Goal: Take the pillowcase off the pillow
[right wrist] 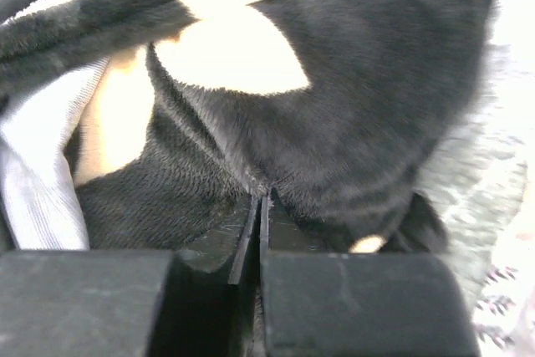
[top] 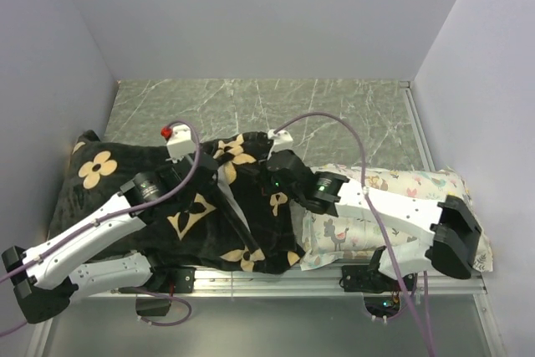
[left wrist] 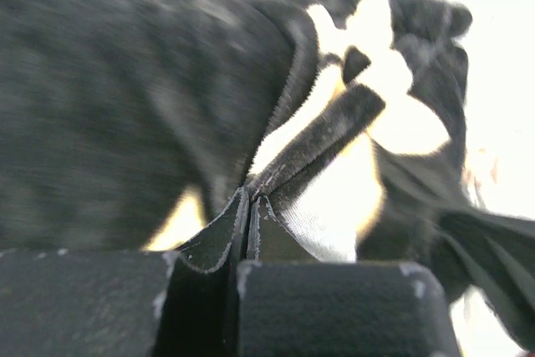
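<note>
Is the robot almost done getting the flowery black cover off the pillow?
Not yet. Done: both grippers are on the pillowcase. In hand: the left gripper and the right gripper are each shut on a pinch of its black plush. Left to do: the pillowcase looks puffy and full, so the pillow seems to be inside it, and the pulling off is not yet done.

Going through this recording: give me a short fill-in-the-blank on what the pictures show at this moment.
The black pillowcase bears ___ flower motifs.
The left end effector and the right end effector each have their jaws ___ on its fabric.
The printed pillow lies beneath the ___ arm.
Missing words: tan; closed; right.
</note>
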Tool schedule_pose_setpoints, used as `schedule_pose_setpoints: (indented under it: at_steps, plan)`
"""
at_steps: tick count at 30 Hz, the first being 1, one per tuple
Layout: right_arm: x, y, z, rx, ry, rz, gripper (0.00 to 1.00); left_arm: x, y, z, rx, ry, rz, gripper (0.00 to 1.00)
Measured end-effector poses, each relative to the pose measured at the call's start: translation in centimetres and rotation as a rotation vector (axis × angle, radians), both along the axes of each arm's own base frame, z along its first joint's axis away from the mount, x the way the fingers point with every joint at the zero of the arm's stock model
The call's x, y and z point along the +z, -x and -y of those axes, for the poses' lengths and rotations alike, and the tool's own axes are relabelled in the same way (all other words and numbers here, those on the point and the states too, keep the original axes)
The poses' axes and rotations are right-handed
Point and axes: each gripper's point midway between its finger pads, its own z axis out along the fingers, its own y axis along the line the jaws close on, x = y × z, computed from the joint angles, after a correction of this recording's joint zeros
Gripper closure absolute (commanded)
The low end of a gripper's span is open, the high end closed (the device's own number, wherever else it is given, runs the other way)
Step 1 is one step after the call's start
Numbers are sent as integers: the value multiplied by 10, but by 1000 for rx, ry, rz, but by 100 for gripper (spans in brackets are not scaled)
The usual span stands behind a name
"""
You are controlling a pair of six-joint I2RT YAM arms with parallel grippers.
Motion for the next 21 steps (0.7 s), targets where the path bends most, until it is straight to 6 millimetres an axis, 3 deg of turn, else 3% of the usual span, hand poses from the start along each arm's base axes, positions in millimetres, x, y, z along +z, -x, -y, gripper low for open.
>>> schedule_pose_setpoints:
  at_steps: [5,7,11,14,20,21]
  plan:
    - [16,-9,34,-88,-31,30,100,10,-13,-31,72,8,16,100]
    - [6,-18,60,-158,-8,22,100,14,-16,-41,93,13,23,100]
    - [-35,-26,101,-261,40,-45,100,16,-21,-56,121,16,21,100]
    - [-54,-26,112,-285,35,-84,100,13,-24,-62,124,23,11,99]
    - [-55,-25,107,-259,6,-96,100,-9,-26,-59,84,20,-27,99]
    - [-54,-24,106,-250,6,-96,95,-13,-27,-58,78,19,-33,100]
